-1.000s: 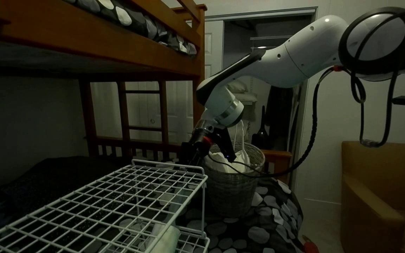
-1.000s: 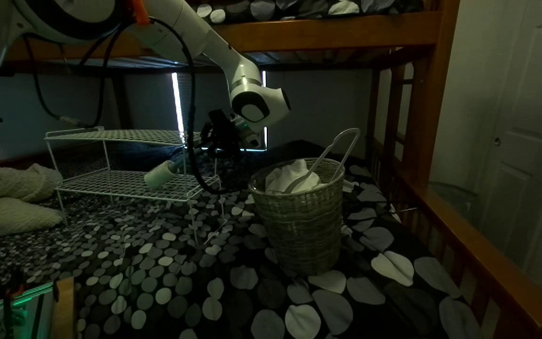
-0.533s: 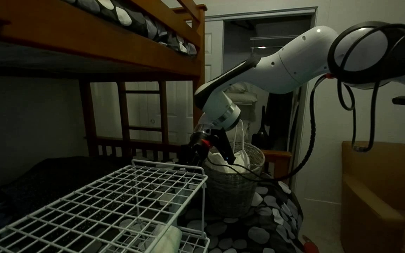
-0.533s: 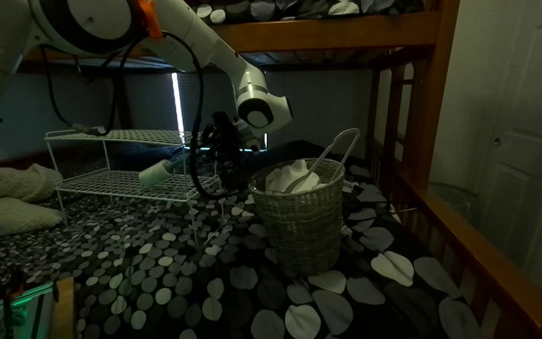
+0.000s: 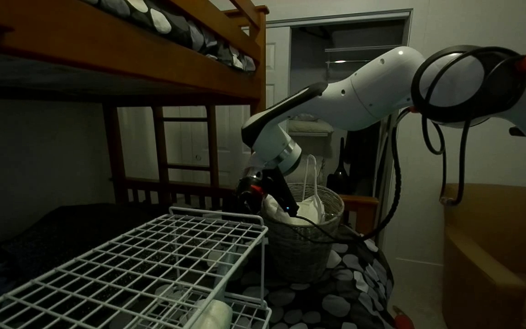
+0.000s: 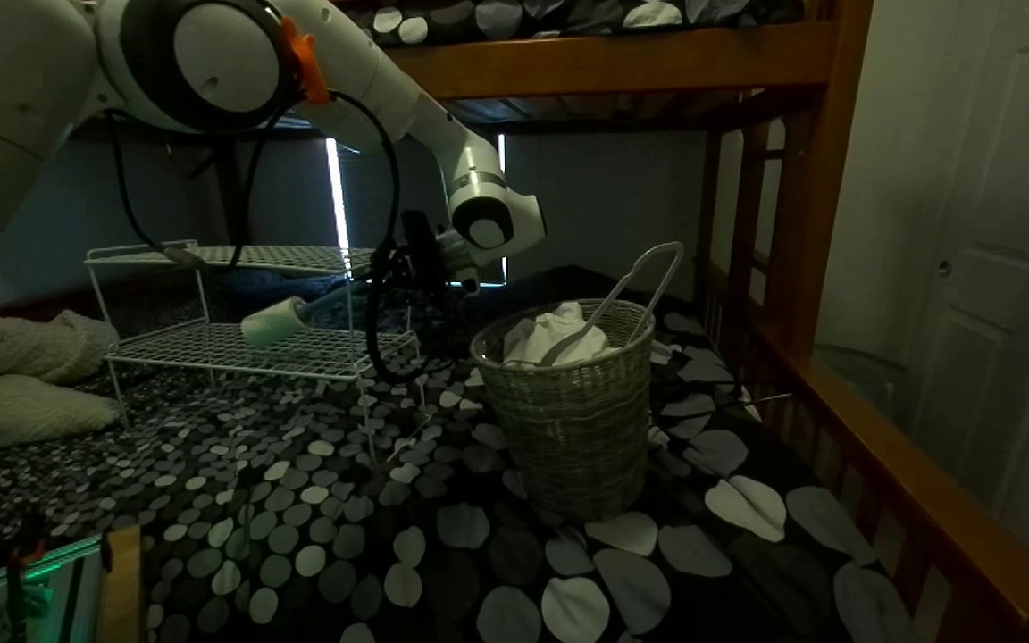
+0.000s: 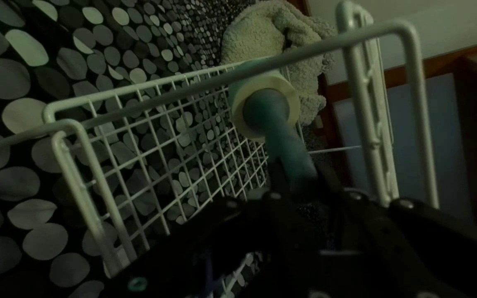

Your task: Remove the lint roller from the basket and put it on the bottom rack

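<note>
The gripper (image 7: 302, 178) pinches the handle of the lint roller (image 6: 271, 323) between its fingers, as the wrist view shows. The roller is out of the basket (image 6: 559, 433) — its pale head is in the space between the top rack (image 6: 238, 258) and the bottom rack (image 6: 211, 366), tilted, with the head lower than the handle. Whether the head touches the wires below, I cannot tell. The basket stands upright on the dotted bed cover (image 6: 345, 527), near the bottom rack but apart from it. Inside it lies a white cloth (image 6: 555, 332). In an exterior view, a fluffy blanket (image 6: 28, 397) lies by the opposite end of the bottom rack.
</note>
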{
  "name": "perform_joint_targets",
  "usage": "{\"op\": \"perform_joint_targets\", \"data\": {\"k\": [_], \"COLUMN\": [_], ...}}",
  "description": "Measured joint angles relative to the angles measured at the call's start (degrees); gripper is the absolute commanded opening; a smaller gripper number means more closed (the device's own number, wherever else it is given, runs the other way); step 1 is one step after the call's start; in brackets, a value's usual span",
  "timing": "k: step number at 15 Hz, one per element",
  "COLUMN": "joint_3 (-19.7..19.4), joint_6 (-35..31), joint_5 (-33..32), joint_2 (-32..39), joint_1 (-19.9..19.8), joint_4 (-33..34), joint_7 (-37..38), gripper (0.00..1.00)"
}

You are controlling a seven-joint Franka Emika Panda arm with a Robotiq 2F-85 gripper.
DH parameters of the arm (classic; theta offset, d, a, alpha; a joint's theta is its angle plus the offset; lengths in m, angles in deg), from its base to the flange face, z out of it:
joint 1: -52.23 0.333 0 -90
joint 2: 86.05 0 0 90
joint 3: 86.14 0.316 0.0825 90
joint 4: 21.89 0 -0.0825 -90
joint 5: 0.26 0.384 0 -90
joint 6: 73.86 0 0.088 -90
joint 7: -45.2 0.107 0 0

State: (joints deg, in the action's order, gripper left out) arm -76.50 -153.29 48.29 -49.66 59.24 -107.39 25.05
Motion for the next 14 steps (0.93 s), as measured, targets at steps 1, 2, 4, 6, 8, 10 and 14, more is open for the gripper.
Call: {"op": "perform_joint_targets", "data": {"k": [1,2,4,6,8,10,14], "joint_3": [-0.01,-0.05,-0.15,-0.16,-0.16,-0.27,-0.53], "joint_6": [-0.35,-0.5,-0.52,-0.46,-0.38,-0.43,-0.61], "joint_5": [0.0,0.0,0.01,0.04,-0.03,-0.41,-0.86], "joint_2": [0.07,0.32,1.17,2.36,3.7,4.82,6.9], "joint_1": [0.3,0.42,0.43,0.48,0.72,1.14,1.64], "joint_4": [0.62,1.25,2.1,2.74,3.12,3.28,4.67], "joint_7": [1.46,2.82,5.36,7.92,9.99,11.67,15.18], "gripper": [0.05,0.05,0.05,0.05,0.05,0.05,0.05]}}
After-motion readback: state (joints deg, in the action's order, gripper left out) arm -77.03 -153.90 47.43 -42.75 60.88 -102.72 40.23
